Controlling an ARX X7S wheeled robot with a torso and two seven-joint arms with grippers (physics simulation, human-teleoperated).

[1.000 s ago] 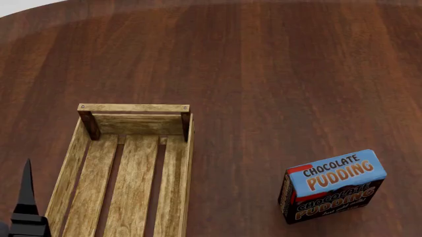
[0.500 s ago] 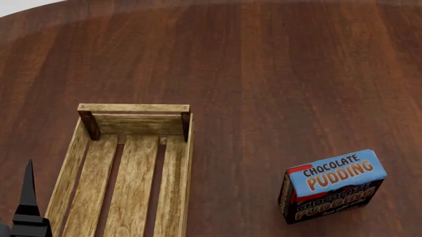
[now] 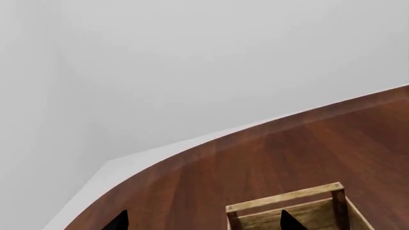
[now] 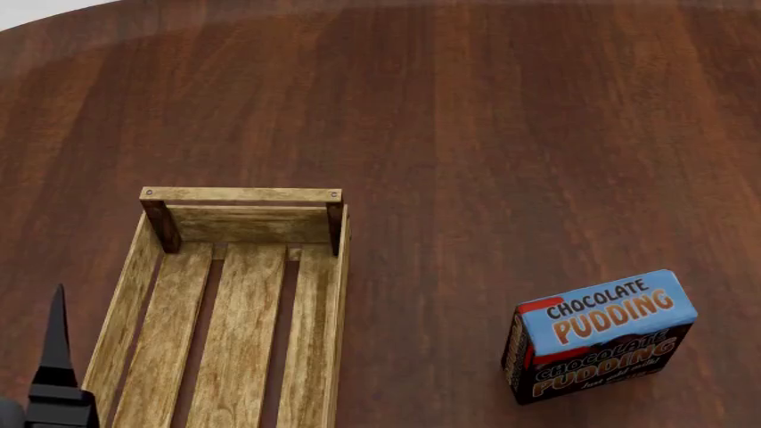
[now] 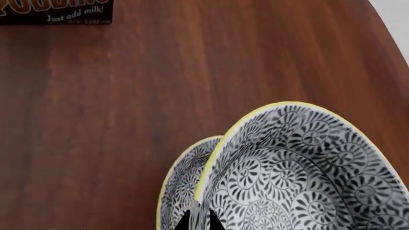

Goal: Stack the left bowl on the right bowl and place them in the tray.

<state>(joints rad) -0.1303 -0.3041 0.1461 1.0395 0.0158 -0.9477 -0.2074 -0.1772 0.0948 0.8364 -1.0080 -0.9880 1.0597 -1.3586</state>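
In the right wrist view, two black-and-white patterned bowls with yellow rims overlap. The larger-looking near bowl [image 5: 300, 177] partly covers the other bowl [image 5: 182, 182], which sits behind it. My right gripper [image 5: 199, 223] is shut on the near bowl's rim, one fingertip on each side. The head view shows neither the bowls nor that gripper. The tray [image 4: 155, 294], a light-wood slatted crate, lies at the lower left of the head view with nothing in it. My left gripper [image 3: 203, 221] is open short of the tray's far end [image 3: 284, 197], and one of its fingers [image 4: 55, 357] shows beside the tray's left wall.
A blue-and-black chocolate pudding box [image 4: 601, 334] stands on the dark wooden table [image 4: 500, 134] right of the tray, and its lower edge [image 5: 57, 12] shows beyond the bowls. The table's rounded edge [image 3: 191, 146] lies past the tray's far end.
The left gripper's finger in the head view has shifted slightly to the right, toward the tray's wall. The tray and pudding box have not moved.
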